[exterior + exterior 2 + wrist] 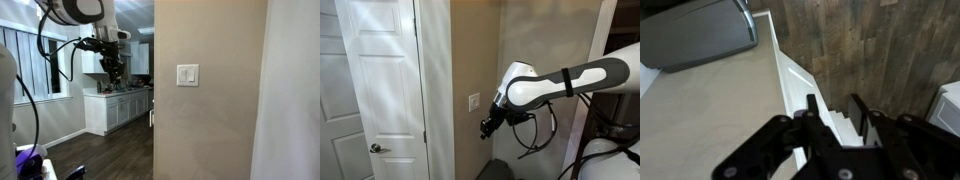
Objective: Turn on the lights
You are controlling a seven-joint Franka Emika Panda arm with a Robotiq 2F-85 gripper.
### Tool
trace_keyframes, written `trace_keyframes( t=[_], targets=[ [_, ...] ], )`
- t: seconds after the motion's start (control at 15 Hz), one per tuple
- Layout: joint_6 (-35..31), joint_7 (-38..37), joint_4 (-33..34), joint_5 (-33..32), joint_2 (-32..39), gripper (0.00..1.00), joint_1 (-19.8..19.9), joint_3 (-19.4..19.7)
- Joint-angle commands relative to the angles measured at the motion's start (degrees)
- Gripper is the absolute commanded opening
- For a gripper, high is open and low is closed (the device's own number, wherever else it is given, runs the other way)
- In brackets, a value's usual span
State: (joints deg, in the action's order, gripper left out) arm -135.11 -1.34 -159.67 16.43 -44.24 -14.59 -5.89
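Observation:
The light switch (187,75) is a small white squarish plate with two narrow rocker paddles on the beige wall. It also shows in an exterior view (474,101), on the narrow wall face right of a white door. No lamp is visible. My black gripper (487,125) hangs in the air a little below and to the right of the switch, apart from it. In an exterior view it (115,68) is left of the wall corner. In the wrist view the gripper (835,112) is open with nothing between the fingers. The switch is out of the wrist view.
A white panel door (375,80) with a knob (376,148) stands beside the switch wall. White trim (790,75) runs along the beige wall above a dark wood floor (880,50). A grey object (695,35) lies by the wall. Kitchen cabinets (115,108) stand behind.

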Motion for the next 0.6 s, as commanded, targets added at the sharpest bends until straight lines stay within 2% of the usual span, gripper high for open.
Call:
trace_keyframes(
  t=[0.0,0.13,0.53],
  targets=[
    [-10.6,1.7,2.1,-0.6,7.2,0.08,2.5,1.9],
    [-16.3,0.9,3.4,-0.4,10.7,0.0,3.4,3.2],
    [-27.9,1.0,5.6,3.1,19.5,0.01,1.6,9.0]
  ],
)
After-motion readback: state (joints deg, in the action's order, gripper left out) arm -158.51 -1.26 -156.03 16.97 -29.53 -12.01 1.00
